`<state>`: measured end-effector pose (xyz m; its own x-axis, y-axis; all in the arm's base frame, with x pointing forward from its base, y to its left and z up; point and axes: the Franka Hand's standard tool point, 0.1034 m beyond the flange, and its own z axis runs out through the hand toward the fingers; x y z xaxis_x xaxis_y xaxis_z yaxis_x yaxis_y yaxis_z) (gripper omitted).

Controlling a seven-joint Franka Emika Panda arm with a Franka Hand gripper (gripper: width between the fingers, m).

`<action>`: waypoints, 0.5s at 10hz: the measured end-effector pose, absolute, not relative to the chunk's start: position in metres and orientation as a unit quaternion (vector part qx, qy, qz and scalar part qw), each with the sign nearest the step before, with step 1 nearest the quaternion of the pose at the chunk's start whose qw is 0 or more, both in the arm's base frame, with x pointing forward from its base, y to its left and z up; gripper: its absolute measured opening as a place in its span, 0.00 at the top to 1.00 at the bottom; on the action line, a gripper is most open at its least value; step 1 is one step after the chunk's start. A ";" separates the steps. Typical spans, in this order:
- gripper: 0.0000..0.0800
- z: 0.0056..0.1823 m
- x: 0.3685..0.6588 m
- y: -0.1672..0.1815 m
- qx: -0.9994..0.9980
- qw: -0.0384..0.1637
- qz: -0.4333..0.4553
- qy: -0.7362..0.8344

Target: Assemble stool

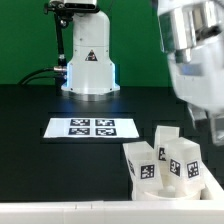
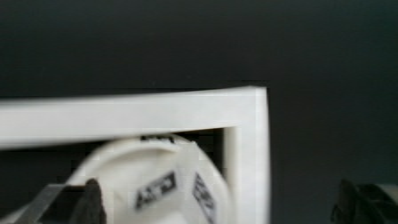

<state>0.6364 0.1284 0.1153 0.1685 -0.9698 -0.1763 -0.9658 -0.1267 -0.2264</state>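
Note:
The stool's round white seat disc [image 2: 151, 180] with black tags lies inside the corner of a white rail [image 2: 251, 140] in the wrist view. My gripper [image 2: 222, 208] hovers over it, open and empty: one dark fingertip [image 2: 71, 203] stands over the disc and the other [image 2: 374, 197] beyond the rail over the black table. Three chunky white tagged legs [image 1: 165, 160] stand together at the exterior view's lower right. My arm [image 1: 195, 55] is blurred at that view's right edge above the legs. Its fingers show there, and the seat shows at the base of the legs.
The marker board [image 1: 91, 127] lies flat mid-table. The robot base [image 1: 89, 60] stands at the back with a cable to the exterior view's left. A white rail [image 1: 60, 212] runs along the table's front edge.

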 end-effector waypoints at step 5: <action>0.19 0.117 0.636 0.127 -0.892 0.106 -0.017 0.439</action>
